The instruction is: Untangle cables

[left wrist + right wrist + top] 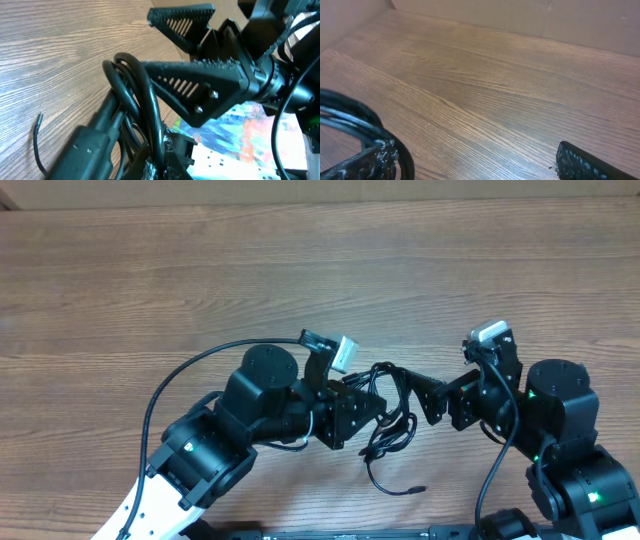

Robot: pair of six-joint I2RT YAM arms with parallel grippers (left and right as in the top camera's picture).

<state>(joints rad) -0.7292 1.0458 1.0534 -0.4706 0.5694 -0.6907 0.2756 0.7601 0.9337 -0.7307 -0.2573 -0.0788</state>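
Found a knotted bundle of thin black cables [392,428] pinched in the black two-finger left gripper [376,416], jaws closed together on the strands, loops spilling just beyond its tips, one loose tail hanging from there above the brown wood-grain table [200,280]. Judged held so to anchor the knot for pulling. Noted the black right gripper [422,397] facing the left gripper, jaws spread fully apart, one serrated finger [367,160] apparently against a loop, clamping nothing.

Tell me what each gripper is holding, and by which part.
Left gripper is shut on the cables, pinching looped strands of the bundle. Right gripper is open beside them, holding nothing.
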